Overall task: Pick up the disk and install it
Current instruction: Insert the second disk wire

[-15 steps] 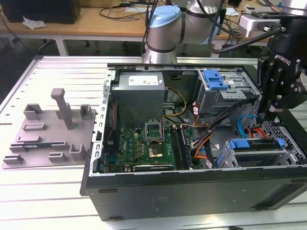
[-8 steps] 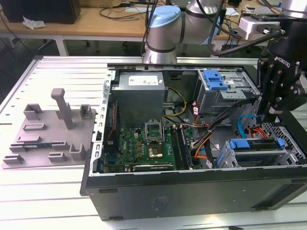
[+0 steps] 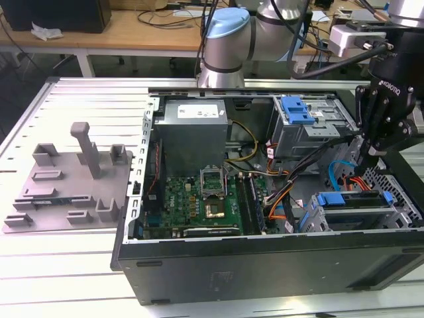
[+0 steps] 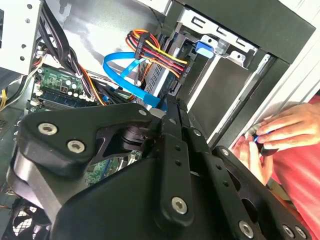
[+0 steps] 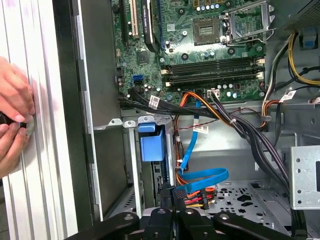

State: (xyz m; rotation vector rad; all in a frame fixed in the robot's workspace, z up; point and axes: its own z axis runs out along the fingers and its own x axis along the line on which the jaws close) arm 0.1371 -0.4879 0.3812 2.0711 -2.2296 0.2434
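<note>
Shows the gripper (image 3: 372, 158) inside the open case (image 3: 199, 265), at the exterior view's right end, poised just above the cage (image 3: 397, 213). In both wrist views, brings the fingertips (image 5: 168, 194) together to a narrow point; closed, with nothing held.

Puts the disk (image 3: 349, 200) in that cage, blue frame uppermost, already slotted in as far as can be judged, though seated fully or not is hard to tell from here. Places it below the gripper and a little toward the exterior view's left, near but apart. Lays its long axis across the exterior view, left to right, along the case's front wall.

Between the two: red and blue cables (image 5: 202, 180), looping close under the fingertips.

Outside the case wall, a person's hands (image 5: 12, 120), clasped on something small.
</note>
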